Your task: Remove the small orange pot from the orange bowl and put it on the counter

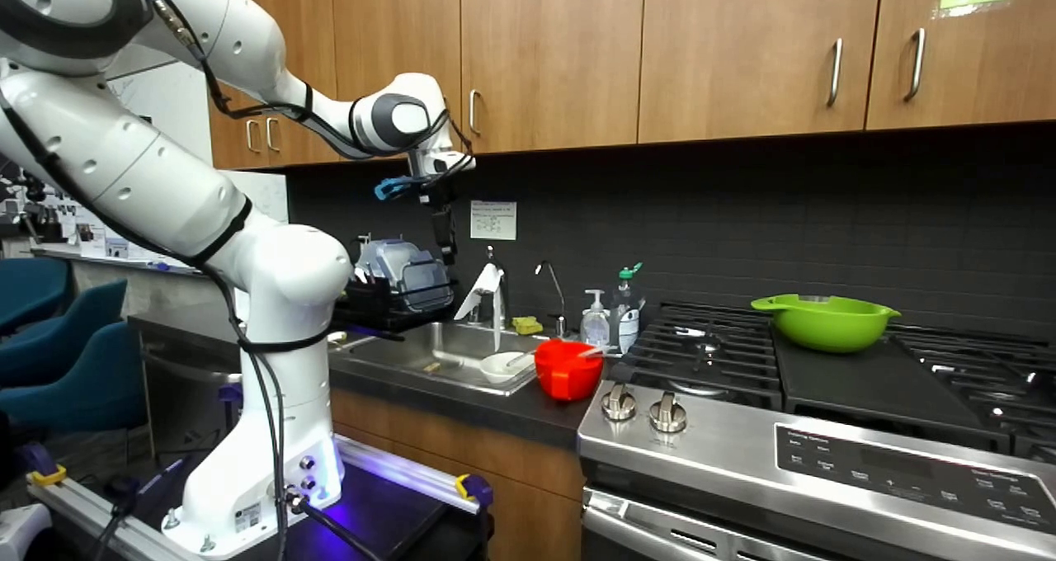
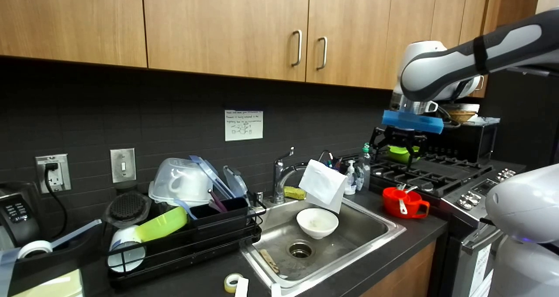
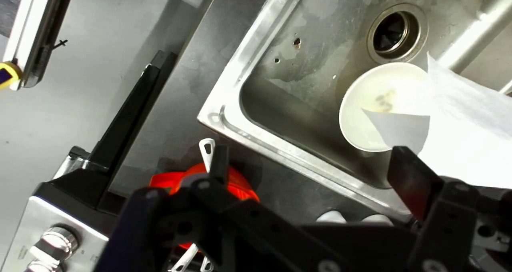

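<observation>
Wooden cabinets (image 1: pixel 561 58) above, dark tiled wall (image 1: pixel 726 223) beneath — and teal chairs (image 1: pixel 78 371).

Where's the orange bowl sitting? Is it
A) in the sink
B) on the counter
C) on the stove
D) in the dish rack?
B: in both exterior views the orange bowl stands on the counter, between the sink and the stove.
</observation>
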Robot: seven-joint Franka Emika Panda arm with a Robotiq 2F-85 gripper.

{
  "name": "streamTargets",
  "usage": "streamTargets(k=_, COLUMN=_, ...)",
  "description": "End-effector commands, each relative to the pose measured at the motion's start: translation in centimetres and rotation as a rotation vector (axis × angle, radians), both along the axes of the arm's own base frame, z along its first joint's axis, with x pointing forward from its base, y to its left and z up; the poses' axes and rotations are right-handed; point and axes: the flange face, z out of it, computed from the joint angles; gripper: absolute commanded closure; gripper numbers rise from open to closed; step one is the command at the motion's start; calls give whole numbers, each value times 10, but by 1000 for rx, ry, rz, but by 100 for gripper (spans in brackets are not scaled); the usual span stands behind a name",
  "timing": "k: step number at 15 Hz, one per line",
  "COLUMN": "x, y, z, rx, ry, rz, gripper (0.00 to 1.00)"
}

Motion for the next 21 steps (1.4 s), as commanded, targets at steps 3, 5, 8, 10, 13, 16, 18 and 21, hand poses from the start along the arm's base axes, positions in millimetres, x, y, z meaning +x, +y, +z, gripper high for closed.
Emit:
streamTargets(k=3, x=16, y=-17, z=-16, rx=39, ry=37, rz=-36, gripper=0)
streamTargets(k=5, x=24, y=-24, z=-23, rx=51, ry=52, rz=-38, gripper=0)
streamTargets(k=8, x=30, y=-42, z=-27, rx=65, ry=42, rz=-60, gripper=0)
streamTargets(k=10, x=29, y=-54, z=-25, rx=74, ry=27, rz=-84, gripper=0)
streamTargets(k=13, x=18, y=-71, z=-22, rx=89, ry=4, rz=-124, gripper=0)
streamTargets(k=16, x=6, y=-85, z=-23, rx=102, ry=-7, rz=-151, gripper=0)
streamTargets(k=18, x=-3, y=-92, z=-23, rx=110, ry=-15, rz=-172, gripper=0)
streamTargets(k=21, x=-18, y=-101, z=-29, rx=94, ry=-22, rz=-116, gripper=0)
